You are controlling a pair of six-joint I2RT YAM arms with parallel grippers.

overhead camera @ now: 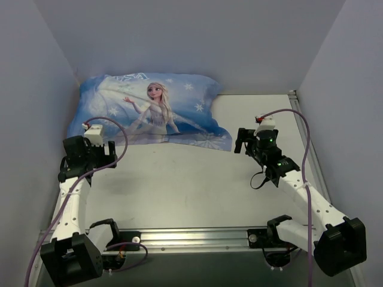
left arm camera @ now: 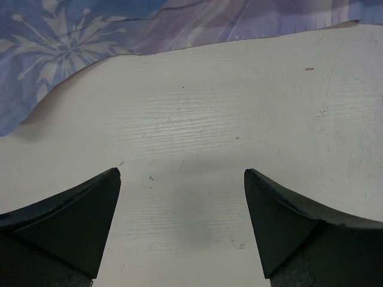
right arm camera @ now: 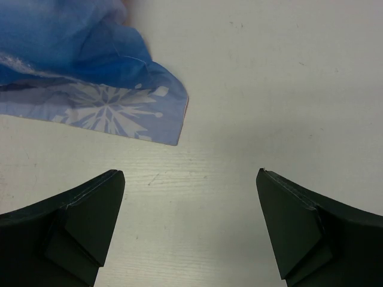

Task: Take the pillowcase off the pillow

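My left pincer (left arm camera: pixel 182 173) and right pincer (right arm camera: pixel 190 173) are both spread wide and empty over the table (overhead camera: pixel 197 185). The pillowcase (overhead camera: pixel 149 110) lies at the table's 11 o'clock, touching neither pincer.

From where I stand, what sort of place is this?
Probably a robot test bench in a lab, not a home: plain walls box in a white table, a left arm and right arm are bolted to a rail at its near edge, and a stuffed pillowcase lies there.
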